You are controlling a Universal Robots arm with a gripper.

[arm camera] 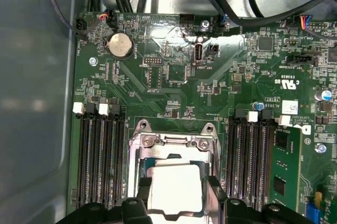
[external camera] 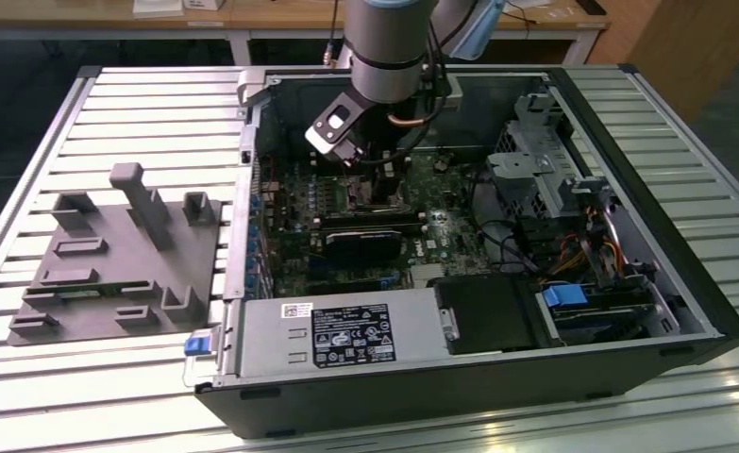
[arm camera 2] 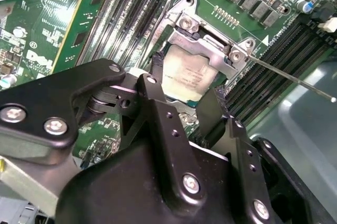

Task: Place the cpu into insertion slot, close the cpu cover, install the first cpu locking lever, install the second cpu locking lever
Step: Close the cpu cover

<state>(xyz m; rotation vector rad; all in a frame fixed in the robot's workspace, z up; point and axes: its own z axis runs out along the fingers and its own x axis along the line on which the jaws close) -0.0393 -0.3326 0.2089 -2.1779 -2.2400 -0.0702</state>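
Note:
My gripper (external camera: 347,151) reaches down into the open computer case over the motherboard. In both wrist views its two black fingers (arm camera: 143,188) stand against opposite edges of the cpu (arm camera: 176,179), a silver-grey square chip. My gripper (arm camera: 177,192) is shut on the chip, which sits in or just above the insertion slot (arm camera: 138,153). The cpu cover (arm camera 2: 213,45), a silvery frame with two screws, shows at the slot's hinge side. A thin wire locking lever (arm camera 2: 295,79) sticks out sideways from that corner, unlatched. How far the cover is raised I cannot tell.
Long black memory slots (arm camera: 100,155) run along both sides of the socket. A black card (external camera: 362,247) and cables (external camera: 520,250) lie in the case. The case wall (external camera: 249,170) is close. A grey fixture plate (external camera: 117,255) lies on the slatted table at the exterior view's left.

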